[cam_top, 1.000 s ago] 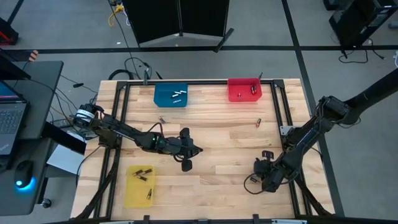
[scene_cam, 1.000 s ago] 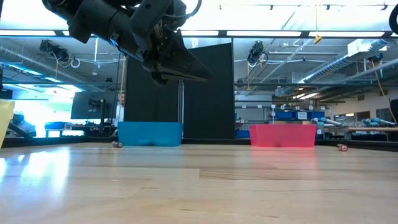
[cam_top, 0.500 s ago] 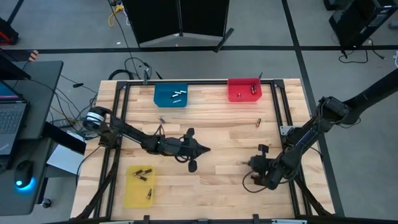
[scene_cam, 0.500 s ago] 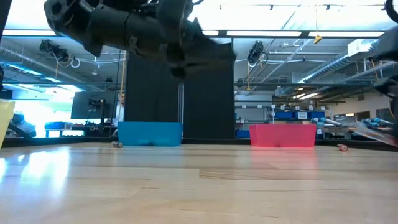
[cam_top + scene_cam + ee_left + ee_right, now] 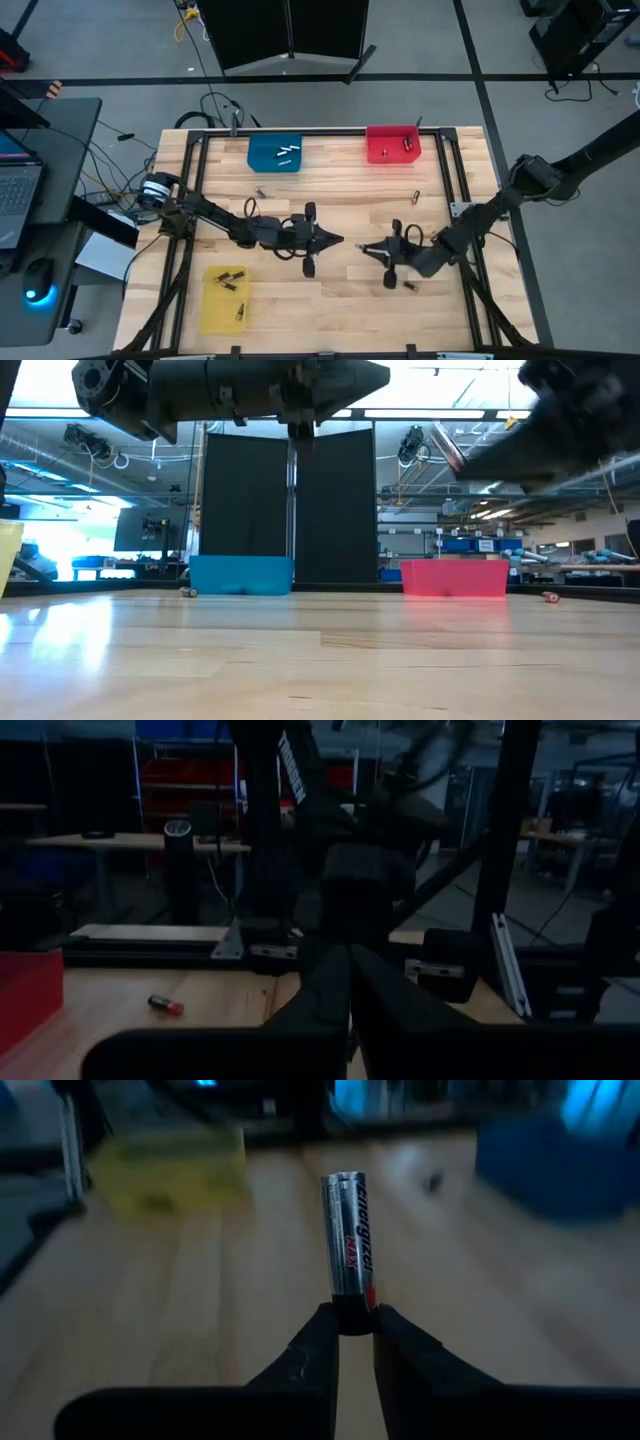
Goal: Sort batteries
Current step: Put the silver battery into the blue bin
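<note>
Two dark jointed arms [image 5: 210,212], slim black fingers [image 5: 310,1355]

Left hand [image 5: 338,240] and right hand [image 5: 363,247] tip to tip at mid-table, blue bin [image 5: 274,154], red bin [image 5: 392,144], yellow bin [image 5: 223,298]

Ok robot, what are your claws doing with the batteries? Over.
Right claw shut on a silver battery, above mid-table. Left claw shut, empty, facing it. Three loose batteries on table. Nothing blocking.

Grey floor [image 5: 90,40] surrounded the table [image 5: 340,300]; a black panel [image 5: 290,30] stood at twelve o'clock, a desk [image 5: 40,170] at nine.
</note>
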Robot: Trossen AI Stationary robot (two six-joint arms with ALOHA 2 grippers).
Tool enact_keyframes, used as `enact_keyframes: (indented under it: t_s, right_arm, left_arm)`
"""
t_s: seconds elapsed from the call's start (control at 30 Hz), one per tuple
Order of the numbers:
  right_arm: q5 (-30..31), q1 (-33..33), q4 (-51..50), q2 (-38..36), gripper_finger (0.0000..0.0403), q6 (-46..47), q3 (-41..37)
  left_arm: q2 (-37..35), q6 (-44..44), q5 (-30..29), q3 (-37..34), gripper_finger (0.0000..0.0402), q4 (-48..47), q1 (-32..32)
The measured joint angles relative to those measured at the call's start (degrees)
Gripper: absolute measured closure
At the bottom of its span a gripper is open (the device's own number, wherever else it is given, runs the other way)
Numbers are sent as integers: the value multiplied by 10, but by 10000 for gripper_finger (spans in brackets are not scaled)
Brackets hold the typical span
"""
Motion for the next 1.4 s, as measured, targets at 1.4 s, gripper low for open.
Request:
enact_keyframes:
  t_s: [1.4]
  right_arm:
    - [-79, -37, 246, -1, 350, -223, 0]
  left_arm:
    - [23, 32, 83, 137, 227, -144, 0]
